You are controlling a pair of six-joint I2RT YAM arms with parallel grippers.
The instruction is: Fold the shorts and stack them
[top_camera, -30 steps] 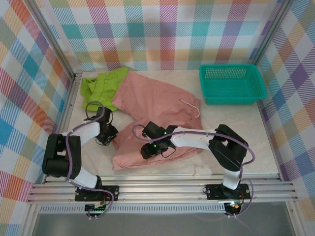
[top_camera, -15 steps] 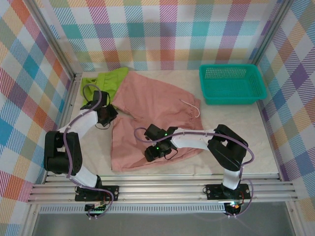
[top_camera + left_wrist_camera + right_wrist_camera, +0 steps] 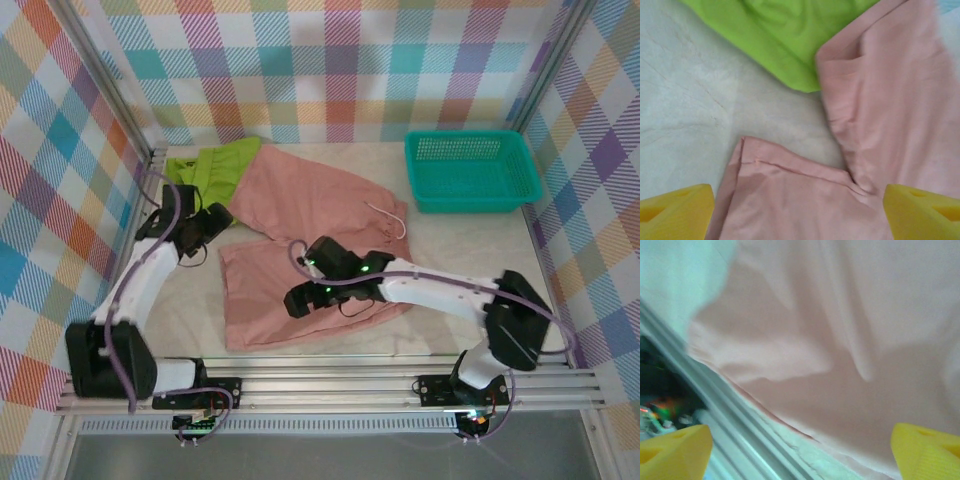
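Note:
The salmon pink shorts point(image 3: 305, 205) lie spread across the middle of the table, one leg point(image 3: 262, 298) reaching toward the front edge. The lime green shorts point(image 3: 215, 165) lie crumpled at the back left, their edge tucked under the pink pair. My left gripper point(image 3: 208, 224) hovers open just off that leg's upper left corner point(image 3: 742, 145), with nothing between its yellow fingers point(image 3: 675, 210). My right gripper point(image 3: 298, 300) is open well above the same leg near its front hem point(image 3: 790, 425), with pink fabric below the gap and nothing gripped.
A teal mesh basket point(image 3: 472, 170) stands at the back right. The metal front rail point(image 3: 715, 410) runs below the right gripper. Plaid walls close in the table on three sides. Bare table point(image 3: 685, 100) lies left of the pink leg.
The left arm has swung back and to the left, and the pink leg's upper left corner now lies flat and further out. The right arm has stretched out, its gripper staying over the leg.

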